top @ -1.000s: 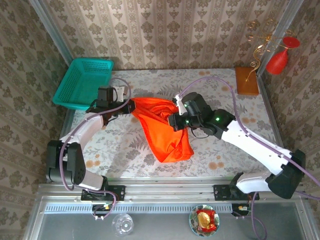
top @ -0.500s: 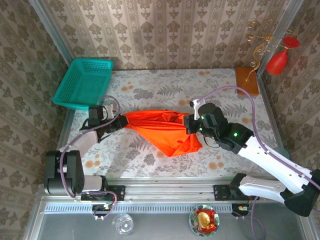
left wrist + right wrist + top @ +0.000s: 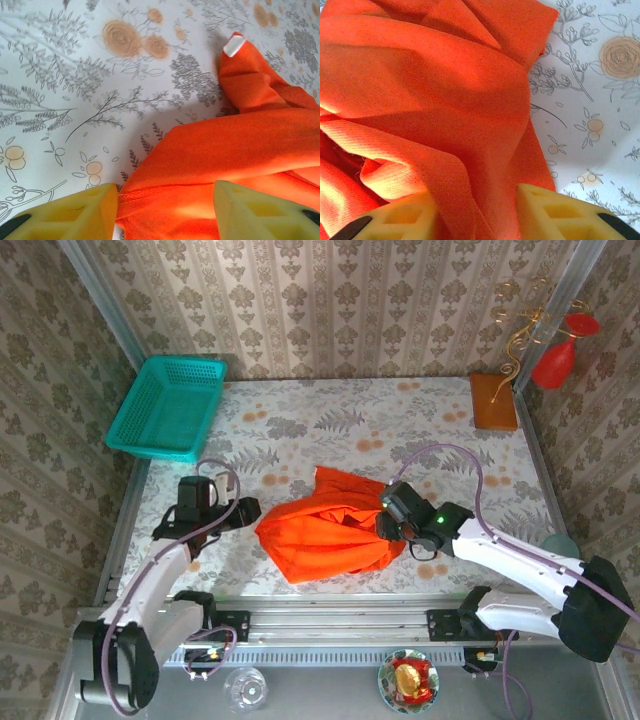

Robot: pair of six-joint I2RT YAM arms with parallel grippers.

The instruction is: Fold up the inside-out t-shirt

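- Floral-print worktop (image 3: 330, 420) now carries the whole t-shirt (image 3: 325, 535). A second ago you had it stretched in the air between both arms; now it lies in a rumpled heap near the front edge, just right of centre.
- You have let go on both sides. The left gripper (image 3: 248, 512) has its fingers apart, astride the shirt's left hem. The right gripper (image 3: 388, 525) is also parted, with a loose fold draped between its fingers.
- This looks like a lay-down, not a fold; you probably need to flatten the heap first.
- Soft, matte, fine-knit orange-red cloth lies in broad rolls, with a small white tag (image 3: 234, 45) at one peak.
- Rigid teal lattice basket (image 3: 168, 405) sits at the far left, well apart.
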